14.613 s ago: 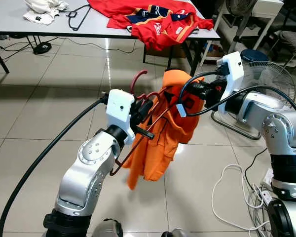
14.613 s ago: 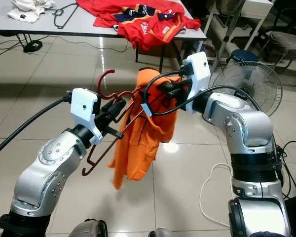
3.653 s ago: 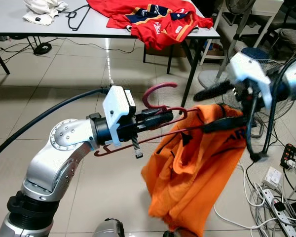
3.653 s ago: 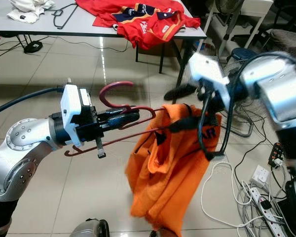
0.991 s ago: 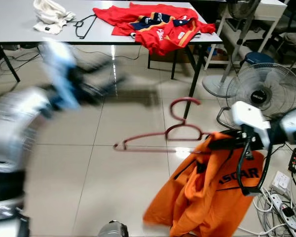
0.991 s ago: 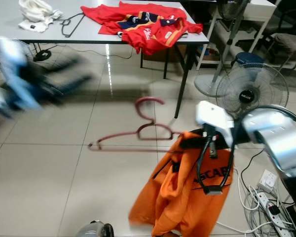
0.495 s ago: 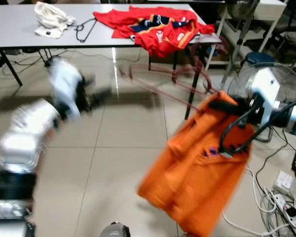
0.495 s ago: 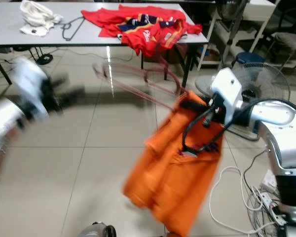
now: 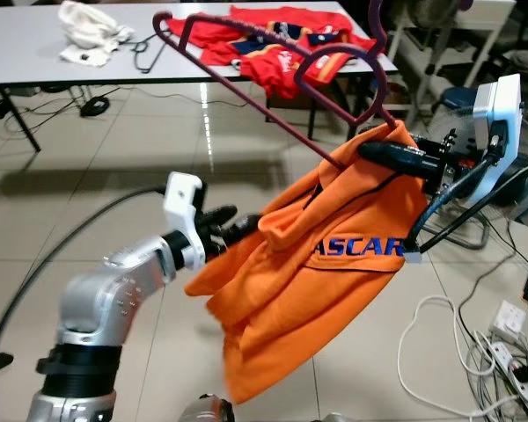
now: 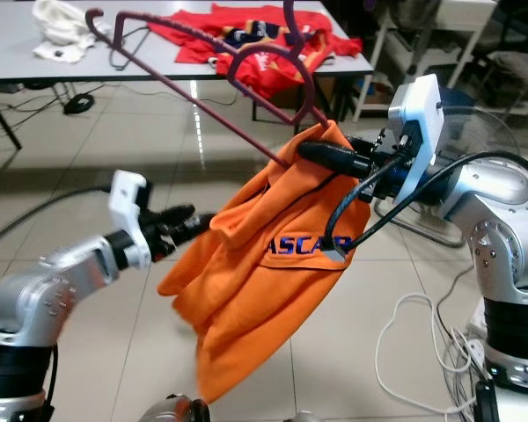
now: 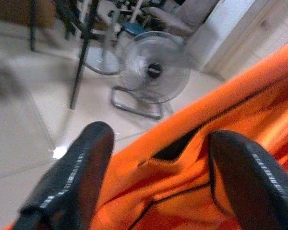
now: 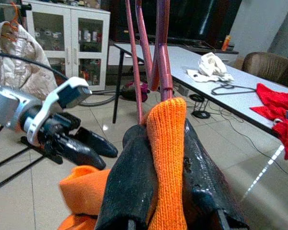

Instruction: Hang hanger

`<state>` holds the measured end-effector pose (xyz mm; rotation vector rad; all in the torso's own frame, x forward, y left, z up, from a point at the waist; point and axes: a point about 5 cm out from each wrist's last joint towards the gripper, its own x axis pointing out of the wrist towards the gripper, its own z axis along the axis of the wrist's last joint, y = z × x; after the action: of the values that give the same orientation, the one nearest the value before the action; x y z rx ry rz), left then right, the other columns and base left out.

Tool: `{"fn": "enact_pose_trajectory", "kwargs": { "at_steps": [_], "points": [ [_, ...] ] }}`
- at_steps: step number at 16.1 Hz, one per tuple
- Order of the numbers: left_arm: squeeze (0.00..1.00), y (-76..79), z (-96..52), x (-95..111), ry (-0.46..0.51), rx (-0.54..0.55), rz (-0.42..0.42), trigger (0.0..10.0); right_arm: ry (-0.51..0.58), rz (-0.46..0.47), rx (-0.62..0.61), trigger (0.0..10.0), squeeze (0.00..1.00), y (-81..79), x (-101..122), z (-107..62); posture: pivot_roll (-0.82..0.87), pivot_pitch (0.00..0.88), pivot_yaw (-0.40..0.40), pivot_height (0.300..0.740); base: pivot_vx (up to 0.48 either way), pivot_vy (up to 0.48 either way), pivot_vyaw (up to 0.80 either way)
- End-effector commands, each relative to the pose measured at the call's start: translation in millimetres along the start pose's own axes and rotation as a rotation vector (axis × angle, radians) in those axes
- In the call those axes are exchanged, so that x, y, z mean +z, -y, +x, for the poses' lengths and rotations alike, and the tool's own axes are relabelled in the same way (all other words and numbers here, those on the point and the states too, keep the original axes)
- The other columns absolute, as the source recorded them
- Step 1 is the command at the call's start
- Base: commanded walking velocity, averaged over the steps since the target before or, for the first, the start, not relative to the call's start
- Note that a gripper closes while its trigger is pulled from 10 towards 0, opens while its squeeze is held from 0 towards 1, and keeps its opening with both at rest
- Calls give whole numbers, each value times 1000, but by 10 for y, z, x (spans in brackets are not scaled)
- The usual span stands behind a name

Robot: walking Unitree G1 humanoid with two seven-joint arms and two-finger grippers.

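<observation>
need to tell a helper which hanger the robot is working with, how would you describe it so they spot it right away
Start at the grey table at the back with red shirts on it, then come forward to the orange shirt held up between the robot's arms. The dark red hanger rises tilted from the shirt's collar, pinched there by the right gripper. The other hanger is black and lies flat on the table.

the orange shirt (image 9: 334,264) carries dark blue lettering that reads "ascar".
</observation>
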<state>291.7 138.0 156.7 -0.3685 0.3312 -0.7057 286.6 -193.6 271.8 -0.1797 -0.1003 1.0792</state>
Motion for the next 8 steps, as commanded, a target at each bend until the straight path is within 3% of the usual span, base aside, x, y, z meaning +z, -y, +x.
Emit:
{"fn": "enact_pose_trajectory", "kwargs": {
  "at_steps": [1, 3, 6, 7, 8],
  "points": [
    [1000, 104, 17, 48, 1, -58, -67, 10000, -23, -57, 46, 10000, 0, -62, 56, 31, -101, 128, 28, 740, 0, 0, 0],
    [1000, 163, 1, 5, -25, -100, -149, 10000, -49, -65, 72, 10000, 0, -91, 14, 63, -101, 128, 28, 740, 0, 0, 0],
    [1000, 345, -158, -187, -181, -231, -108, 10000, -47, -76, 82, 10000, 0, -83, 24, 88, -85, 138, 15, 740, 0, 0, 0],
    [1000, 369, -174, -209, -205, -236, -97, 10000, -47, -77, 84, 10000, 0, -81, 29, 90, -81, 139, 14, 740, 0, 0, 0],
    [1000, 317, -141, -287, -247, -159, -77, 10000, -45, -81, 95, 10000, 0, -84, 45, 93, -79, 136, 14, 740, 0, 0, 0]
  ]
}}
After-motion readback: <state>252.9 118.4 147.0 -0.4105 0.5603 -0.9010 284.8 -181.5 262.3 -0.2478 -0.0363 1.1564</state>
